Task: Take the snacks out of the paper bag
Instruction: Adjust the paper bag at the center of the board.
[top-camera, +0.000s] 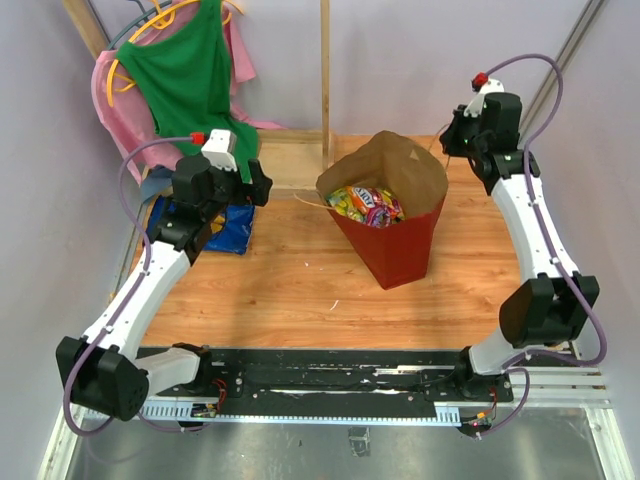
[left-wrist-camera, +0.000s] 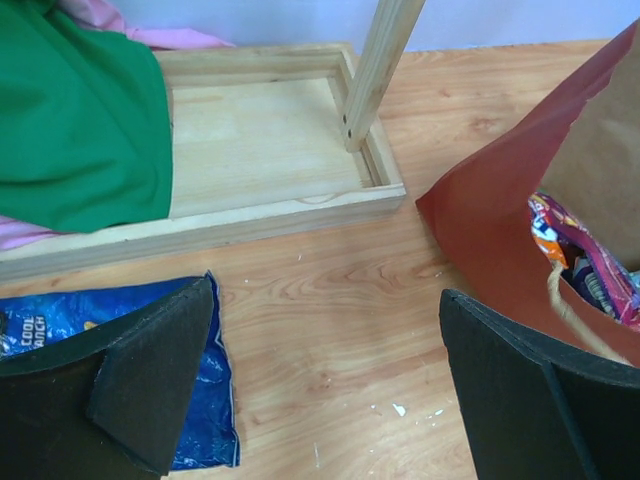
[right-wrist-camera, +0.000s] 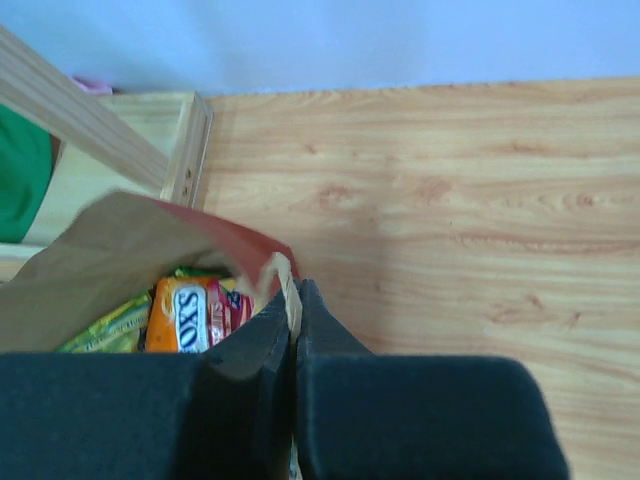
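Tall dark red paper bag (top-camera: 400, 250) with brown kraft inside is standing upright at table centre in the top view, mouth gaping open. Glossy snack packets (top-camera: 365, 205) are lying bunched inside it. An orange packet (right-wrist-camera: 188, 315), a yellow-green packet (right-wrist-camera: 100, 332) and a purple-pink packet (left-wrist-camera: 585, 262) are showing. Large flat glossy blue chip bag (top-camera: 232, 230) is already out, lying on the light wooden table (top-camera: 300, 290) at 9 o'clock from the paper bag, partly under the left wrist.

Right gripper (right-wrist-camera: 296, 310) is clenching the paper bag's thin cord handle, clear of the rim at roughly 2 o'clock of the mouth. In the right wrist view both black pads are pressing together, with only the thin cord handle (right-wrist-camera: 288, 275) pinched between them.

Left gripper (left-wrist-camera: 325, 300) is hanging released, jaws spread wide, holding nothing. It is sitting over bare tabletop between the blue chip bag and the paper bag. One finger is overlapping the chip bag's corner and the other is just beside the red wall; can't tell whether either is touching.

Further out, a pale wooden tray base (top-camera: 290, 165) with an upright wooden post (top-camera: 325, 80) is sitting at 11 o'clock from the paper bag. Green garment (top-camera: 190, 80) is hanging at 10 o'clock in the far-left corner, with the pink garment (top-camera: 115, 115) behind it. In the left wrist view the green cloth is draping over the tray base's left end.
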